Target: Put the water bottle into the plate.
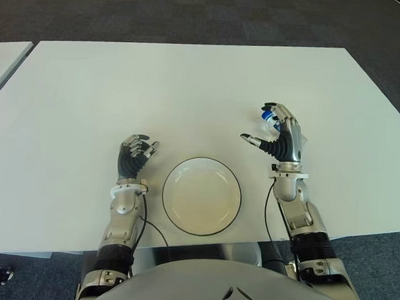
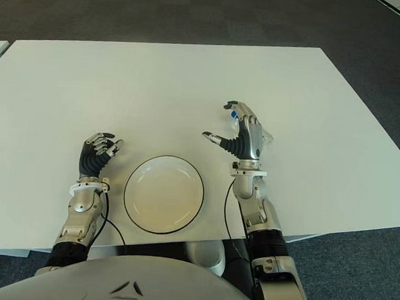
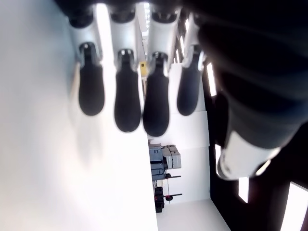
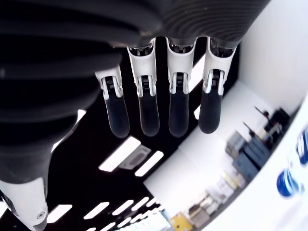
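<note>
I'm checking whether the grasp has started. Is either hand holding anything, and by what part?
Nothing is held. The right hand is open beside the water bottle, fingers spread clear of it. The left hand, left of the plate, holds nothing.

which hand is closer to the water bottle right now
Right. The right hand is open right over the water bottle, whose blue cap peeks out past its fingers. The left hand is on the far side of the plate, away from the bottle.
</note>
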Action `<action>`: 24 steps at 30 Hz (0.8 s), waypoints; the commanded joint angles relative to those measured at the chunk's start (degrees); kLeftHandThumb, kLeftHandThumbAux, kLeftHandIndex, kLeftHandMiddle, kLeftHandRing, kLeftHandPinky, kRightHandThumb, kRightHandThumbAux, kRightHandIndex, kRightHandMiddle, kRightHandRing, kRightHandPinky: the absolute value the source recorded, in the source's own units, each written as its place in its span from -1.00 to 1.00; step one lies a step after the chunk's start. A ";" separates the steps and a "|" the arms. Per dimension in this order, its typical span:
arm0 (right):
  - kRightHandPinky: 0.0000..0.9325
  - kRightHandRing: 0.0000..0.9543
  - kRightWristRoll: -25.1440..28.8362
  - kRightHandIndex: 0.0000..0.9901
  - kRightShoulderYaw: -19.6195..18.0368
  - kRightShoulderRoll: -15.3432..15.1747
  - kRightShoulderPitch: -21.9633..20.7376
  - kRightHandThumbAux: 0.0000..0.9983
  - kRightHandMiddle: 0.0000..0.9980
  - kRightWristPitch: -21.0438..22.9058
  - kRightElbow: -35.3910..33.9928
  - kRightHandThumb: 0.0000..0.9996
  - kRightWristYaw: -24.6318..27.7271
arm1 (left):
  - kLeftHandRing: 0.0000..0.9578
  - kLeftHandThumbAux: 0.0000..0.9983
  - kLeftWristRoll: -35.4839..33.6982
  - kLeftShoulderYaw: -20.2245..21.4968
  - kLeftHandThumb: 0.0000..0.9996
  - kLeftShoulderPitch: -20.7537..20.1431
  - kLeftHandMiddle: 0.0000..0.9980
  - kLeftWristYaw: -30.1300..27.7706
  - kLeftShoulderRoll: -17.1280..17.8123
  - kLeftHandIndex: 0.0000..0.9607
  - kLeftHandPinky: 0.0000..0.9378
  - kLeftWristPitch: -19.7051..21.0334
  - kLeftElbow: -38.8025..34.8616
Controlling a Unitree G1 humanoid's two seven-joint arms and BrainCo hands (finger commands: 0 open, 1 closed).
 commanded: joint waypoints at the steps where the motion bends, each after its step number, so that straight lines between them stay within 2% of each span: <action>1: -0.97 -0.93 -4.56 -0.76 1.00 -1.22 -1.60 0.25 -0.83 2.53 0.81 -0.19 -4.32 | 0.25 0.42 -0.20 0.07 0.41 0.35 0.24 0.52 -0.50 -0.10 0.23 0.95 1.14; 9: -1.00 -1.00 -10.03 -0.92 1.33 -1.65 -4.46 0.12 -0.99 9.51 1.35 -0.16 -10.24 | 0.27 0.42 -0.16 0.14 0.41 0.29 0.25 0.54 -0.53 -0.10 0.24 0.60 1.39; 13: -1.00 -1.00 -10.26 -0.98 1.25 -1.44 -5.62 0.06 -1.00 12.69 1.71 -0.14 -10.79 | 0.26 0.42 -0.25 0.19 0.41 0.27 0.24 0.43 -0.54 -0.10 0.23 0.11 1.64; 21: -1.00 -1.00 -9.46 -1.00 0.88 -0.39 -6.98 -0.02 -1.00 19.77 1.22 -0.15 -10.29 | 0.21 0.42 0.32 0.21 0.41 0.40 0.20 0.98 -0.47 -0.10 0.18 -0.21 1.89; 24: -1.00 -1.00 -9.35 -1.00 0.60 0.54 -8.02 -0.07 -1.00 23.33 1.01 -0.10 -9.76 | 0.21 0.42 0.28 0.24 0.41 0.55 0.19 0.97 -0.43 -0.10 0.18 0.00 1.71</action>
